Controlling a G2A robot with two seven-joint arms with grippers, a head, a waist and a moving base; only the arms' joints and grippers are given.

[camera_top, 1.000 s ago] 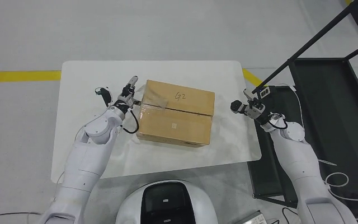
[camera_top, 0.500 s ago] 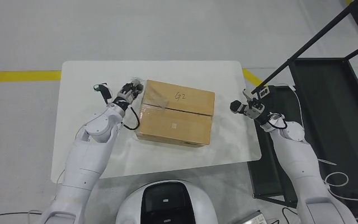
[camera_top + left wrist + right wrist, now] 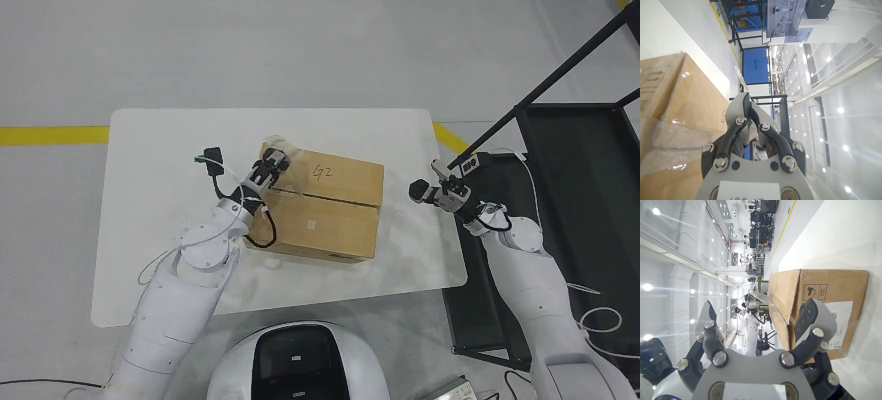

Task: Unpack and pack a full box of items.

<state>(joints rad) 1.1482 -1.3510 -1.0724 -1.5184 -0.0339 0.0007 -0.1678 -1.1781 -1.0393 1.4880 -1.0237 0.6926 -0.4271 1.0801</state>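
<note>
Table (image 3: 150, 200): white, beneath both claws.
Box (image 3: 330, 215): cardboard, flaps closed, between the claws; stiff, probably heavy if full, best gripped at both ends.
Right claw (image 3: 416, 189): spread wide, empty, beside the box's end.
Left claw (image 3: 747, 102): pinched on tape, above the box's top.
Tape (image 3: 761, 297): clear, thin, sticky, tearable; ran from left claw to seam, likely barring the flaps.

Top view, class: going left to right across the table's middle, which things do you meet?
The brown cardboard box → the open right gripper → the black metal cart.
</note>
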